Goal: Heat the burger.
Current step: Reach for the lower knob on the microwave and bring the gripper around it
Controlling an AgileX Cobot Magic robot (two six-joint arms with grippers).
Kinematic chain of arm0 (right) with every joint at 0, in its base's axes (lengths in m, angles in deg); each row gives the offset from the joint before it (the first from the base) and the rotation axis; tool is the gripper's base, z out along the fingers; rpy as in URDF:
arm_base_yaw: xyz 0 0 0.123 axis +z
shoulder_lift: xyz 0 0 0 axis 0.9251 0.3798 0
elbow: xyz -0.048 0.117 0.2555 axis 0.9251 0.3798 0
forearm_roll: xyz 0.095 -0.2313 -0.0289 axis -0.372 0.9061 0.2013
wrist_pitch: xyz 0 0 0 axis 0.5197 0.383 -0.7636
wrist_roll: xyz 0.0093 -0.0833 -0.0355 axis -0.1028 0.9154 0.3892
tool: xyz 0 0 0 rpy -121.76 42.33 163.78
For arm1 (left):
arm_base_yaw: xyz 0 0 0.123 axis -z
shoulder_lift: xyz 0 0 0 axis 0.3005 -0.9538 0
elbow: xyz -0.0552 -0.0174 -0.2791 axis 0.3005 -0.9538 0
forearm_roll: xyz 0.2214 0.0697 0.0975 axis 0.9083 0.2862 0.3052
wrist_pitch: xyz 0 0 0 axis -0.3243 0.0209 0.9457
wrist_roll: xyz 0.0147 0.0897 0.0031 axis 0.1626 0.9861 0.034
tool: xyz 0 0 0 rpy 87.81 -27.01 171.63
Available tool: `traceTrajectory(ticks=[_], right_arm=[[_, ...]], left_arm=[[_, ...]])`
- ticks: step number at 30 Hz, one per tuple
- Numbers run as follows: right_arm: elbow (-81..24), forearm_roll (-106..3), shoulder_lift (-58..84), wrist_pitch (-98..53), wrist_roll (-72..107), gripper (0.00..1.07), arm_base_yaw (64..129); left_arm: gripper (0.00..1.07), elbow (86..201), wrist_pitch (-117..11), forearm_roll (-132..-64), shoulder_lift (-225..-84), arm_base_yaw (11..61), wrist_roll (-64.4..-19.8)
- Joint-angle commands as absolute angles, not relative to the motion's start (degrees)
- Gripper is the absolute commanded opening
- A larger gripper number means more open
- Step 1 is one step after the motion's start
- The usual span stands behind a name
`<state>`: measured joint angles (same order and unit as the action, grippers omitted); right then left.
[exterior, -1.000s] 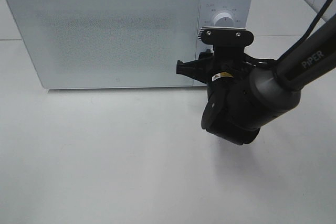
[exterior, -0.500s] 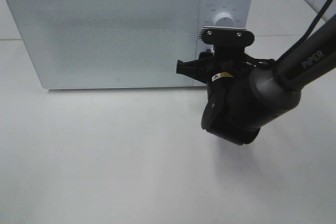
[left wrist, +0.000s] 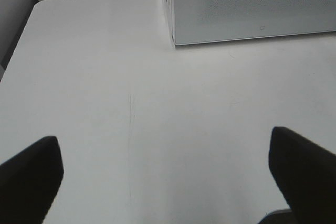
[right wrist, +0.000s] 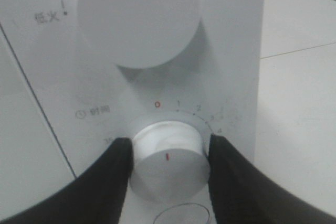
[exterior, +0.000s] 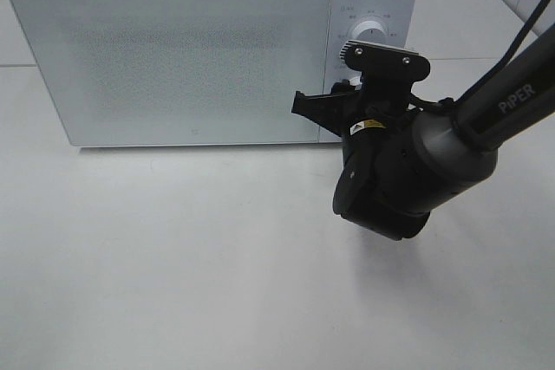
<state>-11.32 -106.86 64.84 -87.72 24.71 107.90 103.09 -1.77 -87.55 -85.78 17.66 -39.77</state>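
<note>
On the white table (exterior: 173, 257) the microwave (exterior: 173, 58) stands shut, burger out of sight, and my right gripper (right wrist: 169, 146), half closed onto the timer knob (right wrist: 167, 169), may slip round its smooth rim, leaving the burger unheated.

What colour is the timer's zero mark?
The zero mark is red, clearest in the right wrist view.

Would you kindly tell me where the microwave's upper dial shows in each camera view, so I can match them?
Exterior high: the upper dial sits upper right on the microwave, just beyond the right end effector.
Left wrist: not in it; only a corner of the microwave shows.
Right wrist: the upper dial looms large beside the timer knob that the end effector grips.
Shared landmark: the microwave's white front.
</note>
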Motion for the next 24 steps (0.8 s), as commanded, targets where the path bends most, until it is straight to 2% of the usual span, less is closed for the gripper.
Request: traceTrajectory(ticks=[1,8,18,24], right_arm=[[-12.18,-104.39,64.73,-98.54,20.64,0.05,107.38],[-12.18,-102.85,64.73,-98.37,12.39,0.05,107.38],[-11.95,-99.81,64.73,-95.97,-10.52,0.05,107.38],[-11.95,-98.26,64.73,-96.25,-16.25,0.05,107.38]], left_arm=[[1.01,102.92,-2.46,-87.67,-85.38,17.72,-39.83],[1.01,102.92,-2.46,-87.67,-85.38,17.72,-39.83],[1.01,102.92,-2.46,-87.67,-85.38,17.72,-39.83],[1.01,102.92,-2.46,-87.67,-85.38,17.72,-39.83]])
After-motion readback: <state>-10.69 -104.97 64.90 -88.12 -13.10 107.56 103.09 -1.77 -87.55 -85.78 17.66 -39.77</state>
